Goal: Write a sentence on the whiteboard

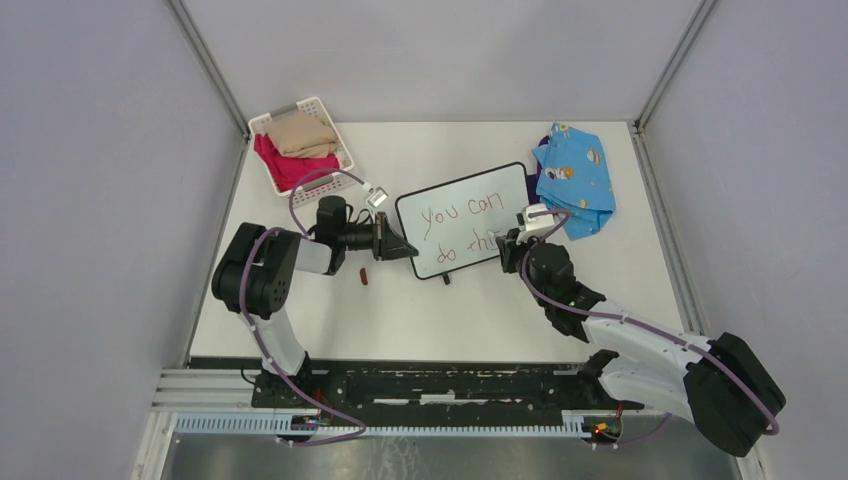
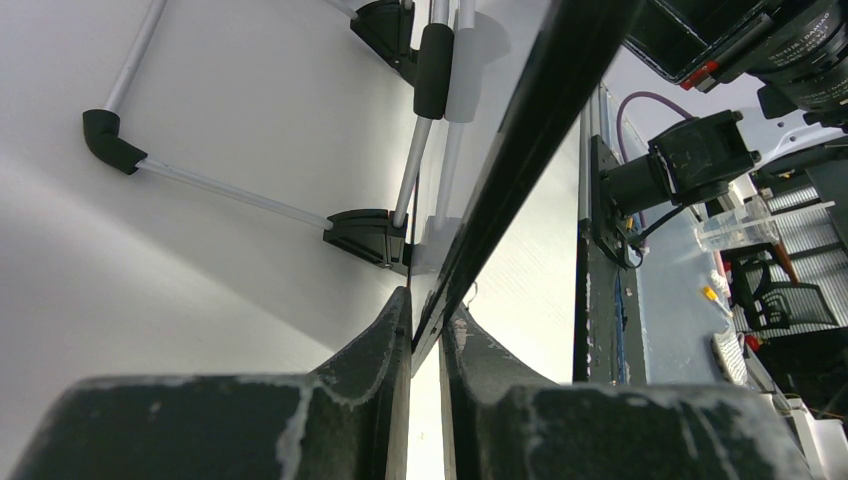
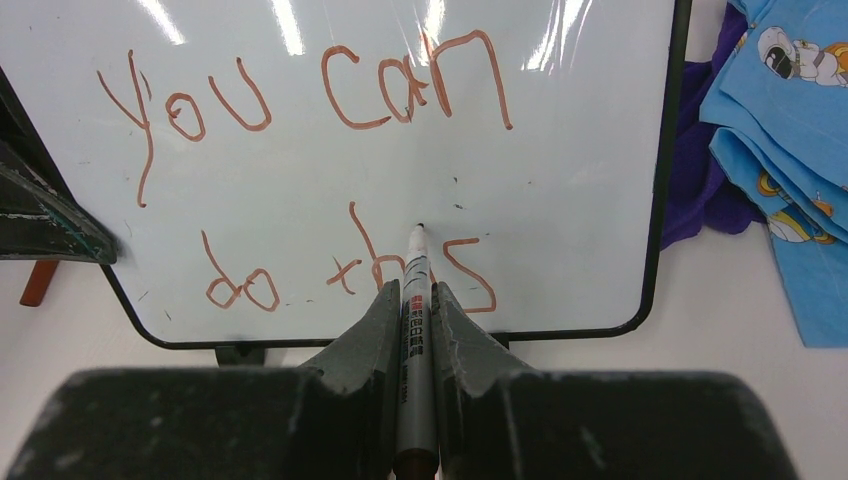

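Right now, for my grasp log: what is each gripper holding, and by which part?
The left gripper clamps the whiteboard by its left edge; the right gripper pinches a marker around its barrel, tip sticking out.

A: What sits between your jaws?
B: Your left gripper (image 2: pixel 428 318) pinches the whiteboard (image 2: pixel 520 150) edge-on; its black frame rises from between the jaws, the board's back to their left.

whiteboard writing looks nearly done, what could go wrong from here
The left gripper clamps only the thin edge of the whiteboard, so writing pressure might twist it loose. The right gripper holds the marker low over the word "this"; a sideways drag could smear the ink.
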